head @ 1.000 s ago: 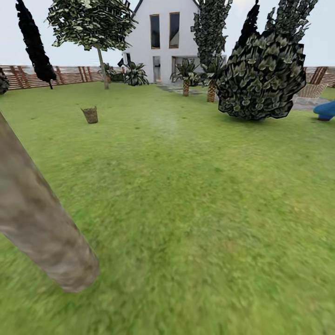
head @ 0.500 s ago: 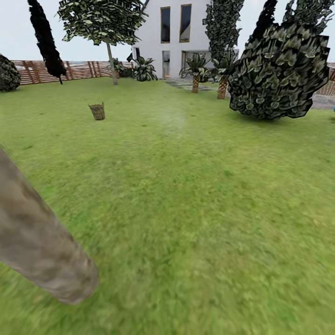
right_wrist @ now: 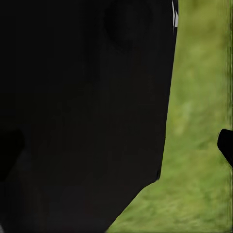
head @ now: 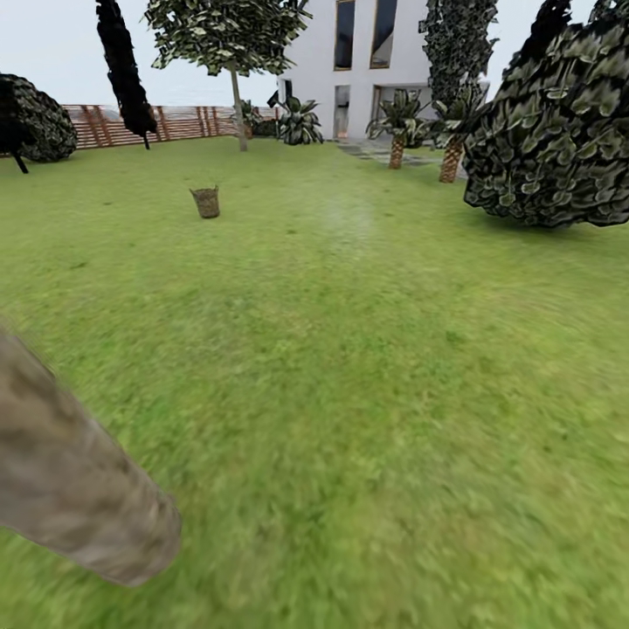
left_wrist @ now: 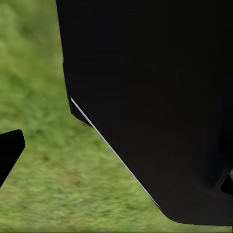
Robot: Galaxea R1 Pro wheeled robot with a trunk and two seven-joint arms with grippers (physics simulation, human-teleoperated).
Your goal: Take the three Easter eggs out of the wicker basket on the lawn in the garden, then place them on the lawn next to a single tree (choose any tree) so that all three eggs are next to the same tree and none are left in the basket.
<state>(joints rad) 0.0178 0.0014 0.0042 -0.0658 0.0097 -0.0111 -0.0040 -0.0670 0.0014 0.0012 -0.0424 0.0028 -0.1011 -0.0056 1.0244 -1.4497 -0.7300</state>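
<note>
Basket run, not there yet. Near: pale mottled trunk (head: 74,498) leaning across the lower left. Lawn (head: 367,367) between is bare. Far: wicker basket (head: 206,202) upright, mouth up, axis vertical, eggs too small to see. View panned left vs 1 s ago; camera moved, basket didn't. Grippers: can't tell, wrist views mostly dark bodywork.
</note>
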